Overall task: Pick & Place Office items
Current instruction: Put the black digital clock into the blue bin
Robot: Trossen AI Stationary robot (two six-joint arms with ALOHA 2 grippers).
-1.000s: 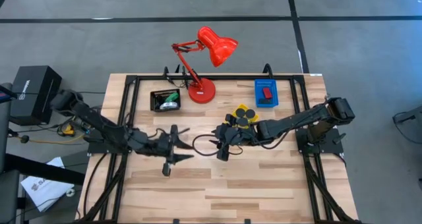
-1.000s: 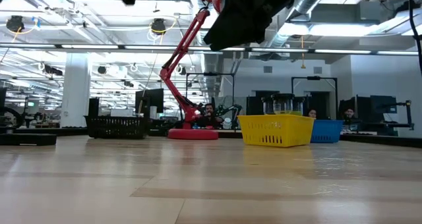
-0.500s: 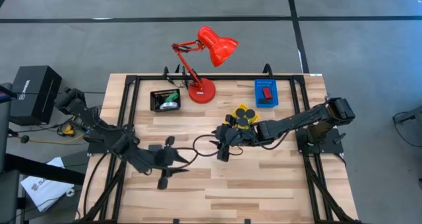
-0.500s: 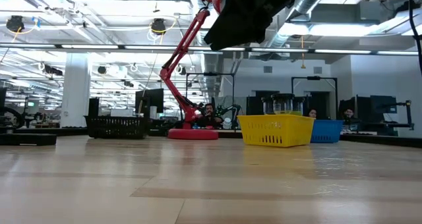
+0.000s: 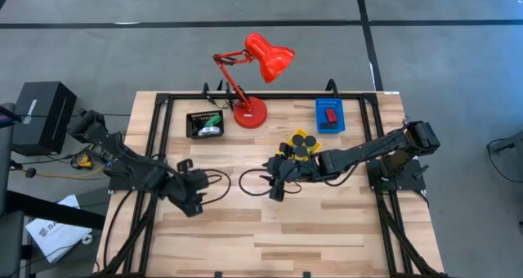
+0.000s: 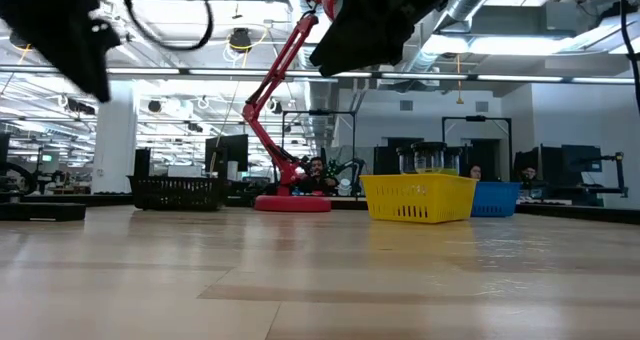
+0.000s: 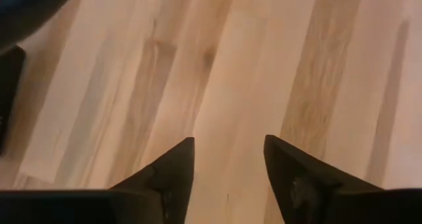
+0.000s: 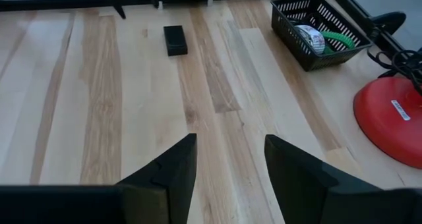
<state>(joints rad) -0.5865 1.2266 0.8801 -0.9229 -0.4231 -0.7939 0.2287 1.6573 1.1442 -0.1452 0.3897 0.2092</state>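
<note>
A: From above, what do you see?
B: The left gripper (image 5: 193, 198) hangs over the table's (image 5: 327, 229) left half, folded back near its own arm. The right gripper (image 5: 275, 184) sits mid-table, just beside the yellow tray (image 5: 288, 151), which carries clear jars with black lids. Behind them stand the black tray (image 5: 204, 124), with a green item and a pale roll in it, the red desk lamp (image 5: 253, 73) and the blue tray (image 5: 330, 115) holding a red block (image 5: 330, 114).

A: And the low camera?
B: Bare wood in front. The yellow tray (image 6: 417, 197) and blue tray (image 6: 493, 199) stand at the back right, the lamp's base (image 6: 292, 202) in the middle, the black tray (image 6: 176, 192) to the left. Dark arm parts hang at the top; I cannot tell finger positions here.

A: Left wrist?
B: Its two fingers (image 7: 168, 174) stand spread apart over bare planks, with nothing between them.

A: Right wrist?
B: Its fingers (image 8: 165, 171) are likewise spread and empty. Past them a small black block (image 8: 175, 39) lies alone on the wood, well apart from the black tray (image 8: 320, 29), where a silvery tape roll (image 8: 308, 38) and a green cylinder (image 8: 339, 39) lie. The lamp's red base (image 8: 389, 115) is just beside that tray.
</note>
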